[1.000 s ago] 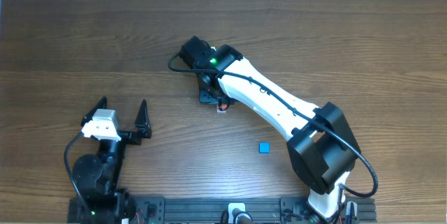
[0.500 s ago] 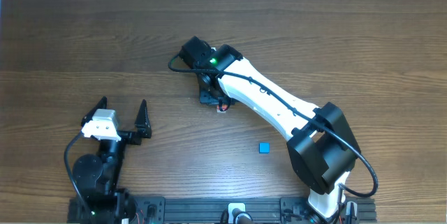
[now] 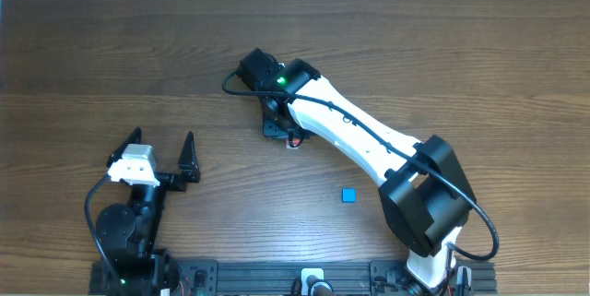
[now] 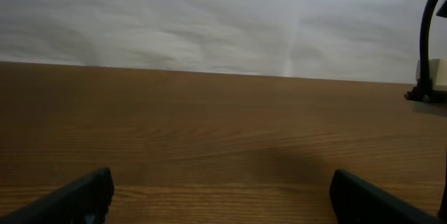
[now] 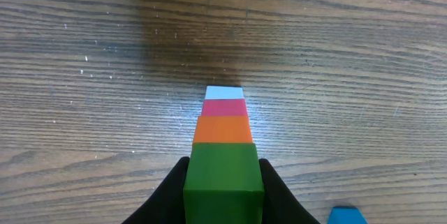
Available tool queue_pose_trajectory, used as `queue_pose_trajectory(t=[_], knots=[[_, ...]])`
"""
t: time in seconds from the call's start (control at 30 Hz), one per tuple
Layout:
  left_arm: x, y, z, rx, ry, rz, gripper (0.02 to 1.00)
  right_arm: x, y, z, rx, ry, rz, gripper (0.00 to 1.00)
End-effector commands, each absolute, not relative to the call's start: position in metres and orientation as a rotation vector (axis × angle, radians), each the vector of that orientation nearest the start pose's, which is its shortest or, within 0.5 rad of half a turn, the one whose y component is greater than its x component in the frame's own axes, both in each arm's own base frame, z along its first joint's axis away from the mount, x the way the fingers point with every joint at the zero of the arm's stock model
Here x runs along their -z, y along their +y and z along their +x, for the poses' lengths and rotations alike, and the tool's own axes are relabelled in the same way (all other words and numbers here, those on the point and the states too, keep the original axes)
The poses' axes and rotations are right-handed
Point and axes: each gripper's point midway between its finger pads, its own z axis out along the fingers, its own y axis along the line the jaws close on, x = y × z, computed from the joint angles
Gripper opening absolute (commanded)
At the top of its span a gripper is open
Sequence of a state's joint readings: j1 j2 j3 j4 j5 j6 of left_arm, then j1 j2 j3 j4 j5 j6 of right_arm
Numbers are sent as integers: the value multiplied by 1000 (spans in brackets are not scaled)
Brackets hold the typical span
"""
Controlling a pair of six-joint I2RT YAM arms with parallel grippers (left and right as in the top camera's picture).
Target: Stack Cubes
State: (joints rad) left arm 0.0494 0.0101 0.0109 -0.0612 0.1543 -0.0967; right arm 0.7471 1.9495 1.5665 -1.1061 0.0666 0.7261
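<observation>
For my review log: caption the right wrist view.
Right end effector grips green cube atop orange, pink and white cubes; blue cube lies apart.

The left gripper (image 4: 223,199) holds its black fingers (image 4: 80,197) spread wide above the wooden table (image 4: 209,126). At its 12 o'clock stands a pale wall (image 4: 174,21). At 2 o'clock, a black cable (image 4: 424,35) rises.
</observation>
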Motion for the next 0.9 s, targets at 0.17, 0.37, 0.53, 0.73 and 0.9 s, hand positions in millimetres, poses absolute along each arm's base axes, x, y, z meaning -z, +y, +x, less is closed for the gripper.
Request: queue_pose_trajectory(t=[0.17,0.37,0.53,0.73,0.9], knots=[[-161,-17,245,162,1631,22,1000,-85,254,289,-27,3027,-22,244],[-161,-17,245,162,1631,22,1000,-85,254,289,-27,3027,-22,470],[-161,-17,245,162,1631,22,998,-85,254,289,-26,3027,-22,772],[-161,-17,245,162,1631,22,1000,-89,254,292,-32,3008,-36,993],[-161,-17,245,162,1631,22,1000,-121,253,291,-104,2942,-87,993]])
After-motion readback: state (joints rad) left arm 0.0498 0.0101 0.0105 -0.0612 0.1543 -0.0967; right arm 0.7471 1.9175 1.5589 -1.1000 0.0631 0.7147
